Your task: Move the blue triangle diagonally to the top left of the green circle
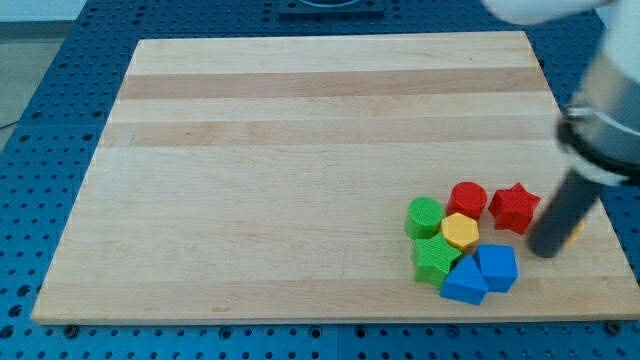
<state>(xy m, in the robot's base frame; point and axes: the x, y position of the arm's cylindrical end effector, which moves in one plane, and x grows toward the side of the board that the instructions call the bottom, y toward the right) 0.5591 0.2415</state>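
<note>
The blue triangle (464, 282) lies near the board's bottom edge at the view's lower right, touching a blue block (498, 266) on its right. The green circle (424, 217) sits up and to the left of it, at the left end of the cluster. Between them lie a green star-like block (435, 258) and a yellow hexagon (461, 231). My tip (544, 251) rests on the board to the right of the cluster, just below the red star (515, 207) and right of the blue block, touching neither blue piece.
A red round block (467, 199) sits above the yellow hexagon. A bit of yellow block (574, 231) peeks out behind the rod. The wooden board (300, 180) rests on a blue perforated table. The arm's grey body (605, 120) hangs over the right edge.
</note>
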